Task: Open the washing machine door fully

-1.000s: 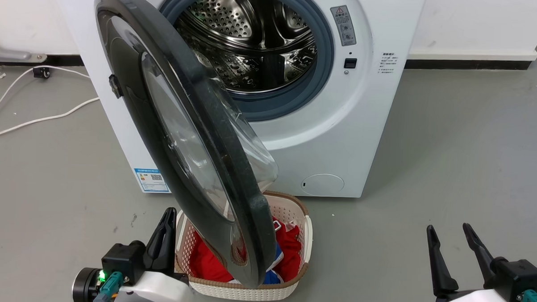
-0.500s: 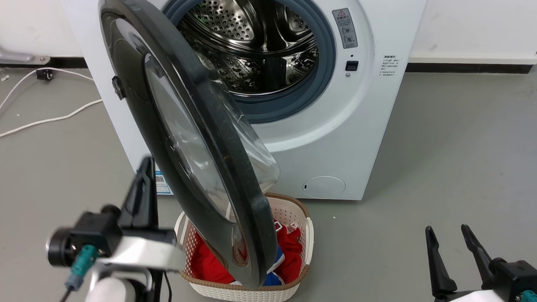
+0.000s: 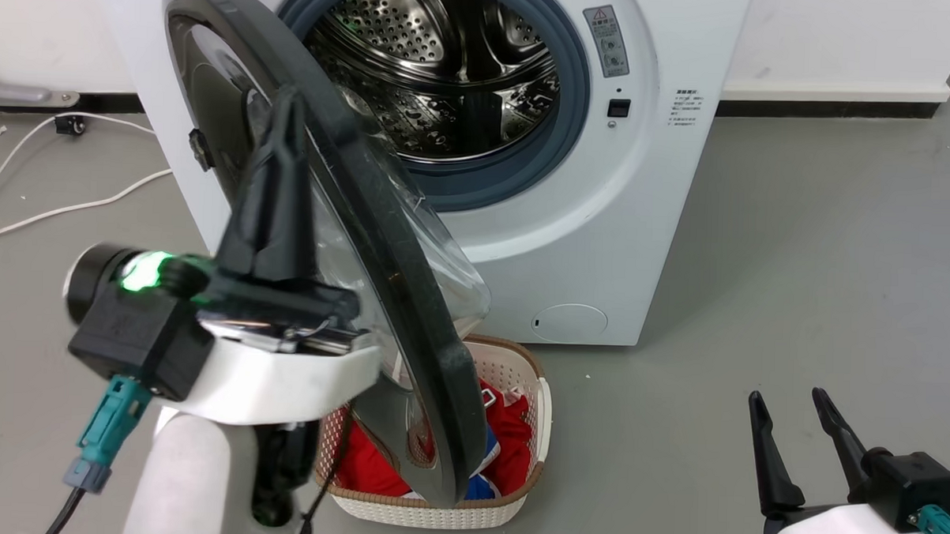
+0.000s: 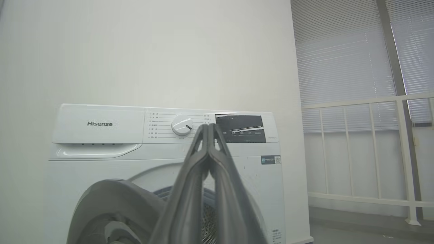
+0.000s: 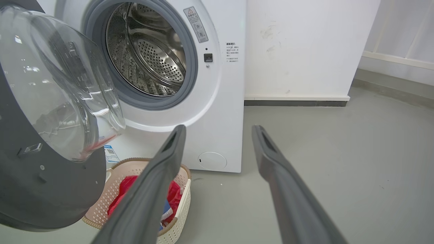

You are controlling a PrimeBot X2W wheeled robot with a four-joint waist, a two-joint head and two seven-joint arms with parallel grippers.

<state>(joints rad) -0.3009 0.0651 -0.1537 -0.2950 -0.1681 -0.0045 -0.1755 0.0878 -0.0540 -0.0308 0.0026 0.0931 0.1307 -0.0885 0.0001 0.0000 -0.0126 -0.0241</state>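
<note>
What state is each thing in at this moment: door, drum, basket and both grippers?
washing machine door: partly open, hanging over the laundry basket, not swung fully back.
drum: exposed, no laundry visible inside.
laundry basket: holds red and blue clothes.
left gripper: jaws shut on nothing, up in front of the door's outer face; contact unclear.
right gripper: jaws open, empty, low.

Black glass-bowled washing machine door [image 3: 342, 239] half open; white washing machine [image 3: 644, 186], drum exposed.

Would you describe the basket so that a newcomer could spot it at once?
Find the white washing machine. On the floor before it, below its open black door, sits the basket. It alone is cream, perforated, holding red clothes.
</note>
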